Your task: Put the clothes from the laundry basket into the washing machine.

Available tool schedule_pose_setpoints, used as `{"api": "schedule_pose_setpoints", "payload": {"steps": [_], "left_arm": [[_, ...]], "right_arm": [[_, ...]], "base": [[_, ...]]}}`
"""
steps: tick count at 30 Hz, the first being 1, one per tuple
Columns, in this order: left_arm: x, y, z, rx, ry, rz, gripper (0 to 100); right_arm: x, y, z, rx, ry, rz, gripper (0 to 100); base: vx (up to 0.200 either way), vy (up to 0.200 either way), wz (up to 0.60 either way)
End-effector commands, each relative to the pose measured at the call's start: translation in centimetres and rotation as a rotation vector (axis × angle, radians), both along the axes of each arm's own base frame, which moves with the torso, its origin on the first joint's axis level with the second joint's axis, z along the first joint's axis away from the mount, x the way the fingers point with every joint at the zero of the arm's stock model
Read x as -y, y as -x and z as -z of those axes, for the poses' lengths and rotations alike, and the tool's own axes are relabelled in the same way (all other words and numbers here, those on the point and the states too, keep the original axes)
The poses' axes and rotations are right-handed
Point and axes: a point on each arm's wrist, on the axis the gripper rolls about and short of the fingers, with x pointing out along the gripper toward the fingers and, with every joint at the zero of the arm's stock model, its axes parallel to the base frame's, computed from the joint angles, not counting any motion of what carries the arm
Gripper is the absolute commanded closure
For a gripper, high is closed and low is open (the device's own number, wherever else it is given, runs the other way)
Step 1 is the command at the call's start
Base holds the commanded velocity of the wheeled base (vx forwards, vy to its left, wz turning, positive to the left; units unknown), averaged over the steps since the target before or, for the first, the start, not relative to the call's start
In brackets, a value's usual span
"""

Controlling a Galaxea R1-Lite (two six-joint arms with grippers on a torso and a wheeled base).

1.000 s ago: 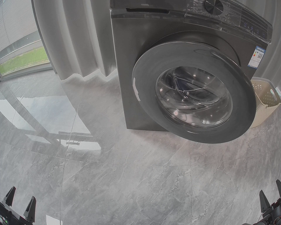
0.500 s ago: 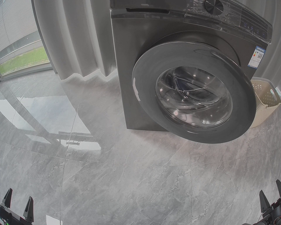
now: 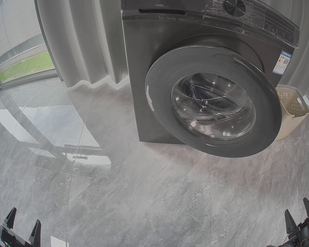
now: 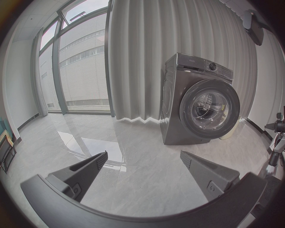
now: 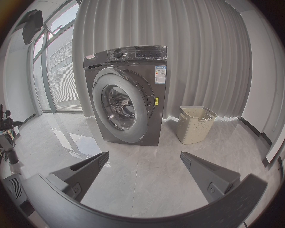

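Head view: the left gripper sat at the lower left edge, a little further right and lower than half a second before.
Right gripper: at the lower right edge, in the same spot as in both earlier frames.
Unchanged: the washer, its door and the basket kept their places.
Left gripper state: the left wrist view showed it spread wide, holding nothing, with bare floor between the fingers.
Right gripper state: the right wrist view showed it likewise spread wide and holding nothing.
Fingers: dark wedge-shaped plastic that tapered to ribbed tips.
Washer: a dark grey boxy metal cabinet with a round knob on top and clear film wrinkled over the control panel.
Door: a broad, smooth dark ring around a bulging glass bowl, swung partly out from the front.
Basket: cream plastic, rectangular, with perforated walls and cut-out handles. It stood on the floor just beside the washer's right side, apart from it. Its contents could not be told.
Floor: glossy grey marble-patterned tiles, mirroring the window.
Curtain: pale, in soft vertical folds behind the washer, its hem reaching the floor.
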Motion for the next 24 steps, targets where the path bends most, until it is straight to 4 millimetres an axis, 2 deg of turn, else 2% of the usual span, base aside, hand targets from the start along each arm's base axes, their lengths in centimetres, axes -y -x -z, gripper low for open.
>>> {"api": "schedule_pose_setpoints", "payload": {"steps": [1,6,8,9,11,13,14,18,20,21,24], "left_arm": [[0.0,-0.1,0.5,-0.009,-0.001,0.010,0],[0.0,-0.1,0.5,-0.009,0.007,0.012,0],[0.0,-0.1,0.5,-0.009,0.001,0.010,0],[0.0,-0.1,0.5,-0.009,-0.001,0.010,0],[0.0,-0.1,0.5,-0.009,-0.001,0.012,0],[0.0,-0.1,0.5,-0.009,-0.001,0.012,0],[0.0,-0.1,0.5,-0.009,-0.001,0.012,0],[0.0,-0.1,0.5,-0.009,-0.001,0.012,0],[0.0,-0.1,0.5,-0.009,-0.001,0.012,0],[0.0,-0.1,0.5,-0.009,-0.001,0.012,0],[0.0,-0.1,0.5,-0.009,-0.001,0.012,0]], "right_arm": [[0.0,0.0,0.4,0.008,0.000,0.000,0],[0.1,0.0,0.3,0.016,-0.032,0.023,0],[0.0,0.3,-1.3,0.117,-0.032,0.015,0],[0.0,0.9,-3.1,0.203,-0.041,0.010,0],[0.0,1.8,-5.8,0.269,-0.061,-0.001,0],[0.0,1.6,-6.3,0.223,-0.061,-0.005,0],[0.0,0.7,-5.5,0.083,-0.060,-0.035,0],[-0.4,-2.1,-2.9,-0.270,-0.089,-0.263,0],[-0.7,-3.5,-2.8,-0.367,-0.113,-0.331,0],[-0.7,-3.5,-2.8,-0.367,-0.113,-0.331,0],[-1.1,-7.6,-4.1,-0.424,-0.150,-0.372,0]], "base": [[0.000,-0.200,0.00],[0.000,-0.200,0.00],[0.000,-0.200,0.00],[0.000,-0.200,0.00],[0.000,-0.200,0.00],[0.000,-0.200,0.00],[0.000,-0.200,0.00],[0.000,-0.200,0.00],[0.000,-0.200,0.00],[0.000,-0.200,0.00],[0.000,-0.200,0.00]]}}
